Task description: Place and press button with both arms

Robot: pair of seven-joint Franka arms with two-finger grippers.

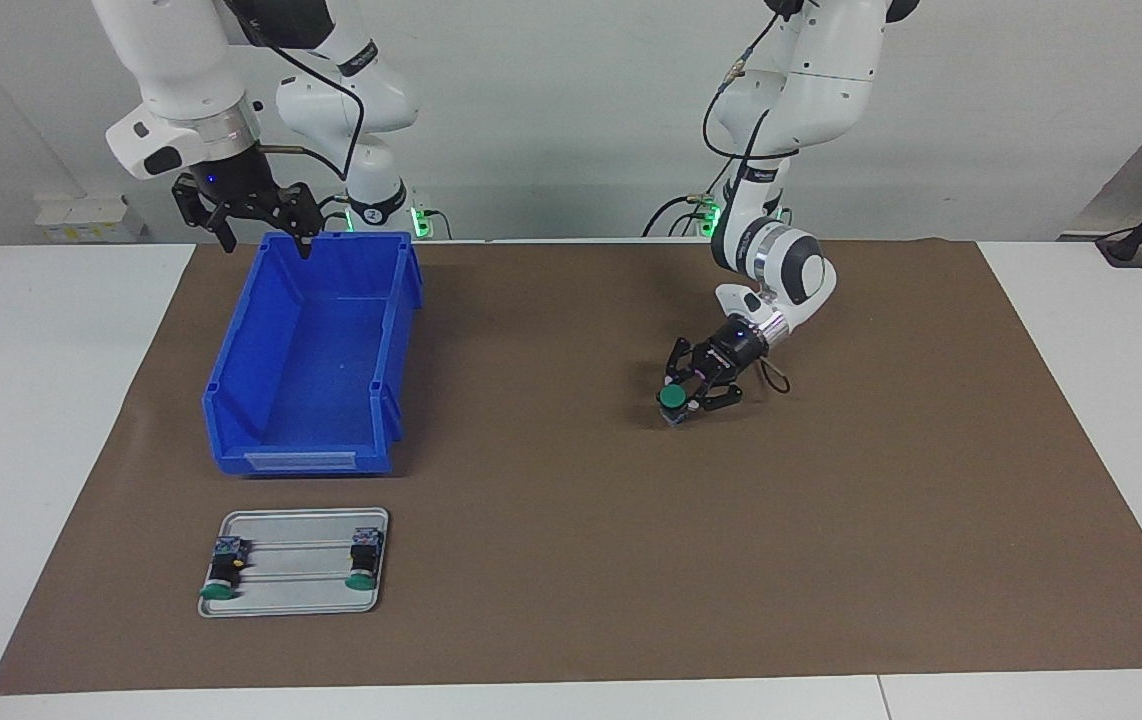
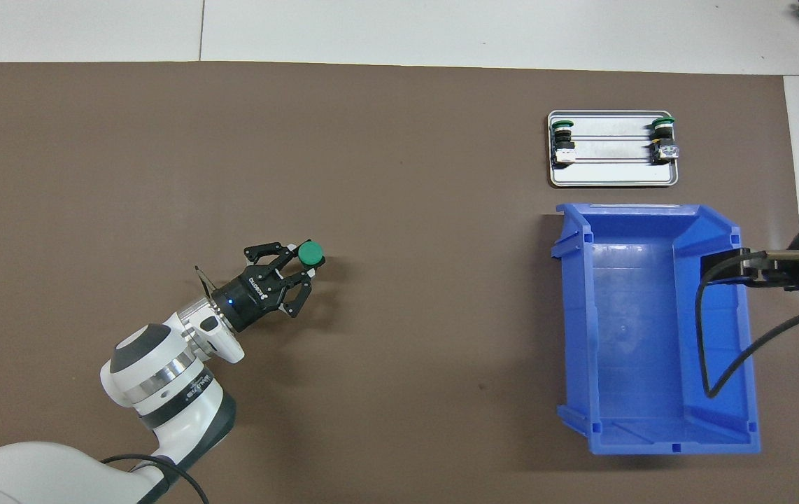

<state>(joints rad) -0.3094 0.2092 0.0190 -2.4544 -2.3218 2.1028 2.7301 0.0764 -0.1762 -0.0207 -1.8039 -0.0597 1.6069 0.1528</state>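
While the left gripper (image 1: 699,392) pinches the button (image 1: 672,397) upright on the mat (image 1: 551,450), it should steady it; the right gripper (image 1: 249,215), fingers spread, waits over the bin (image 1: 311,360).

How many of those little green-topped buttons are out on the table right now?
3. Two lie on the metal tray: one button at one end, another at its other end. The third button stands on the brown mat, in the left gripper. None show in the blue bin.
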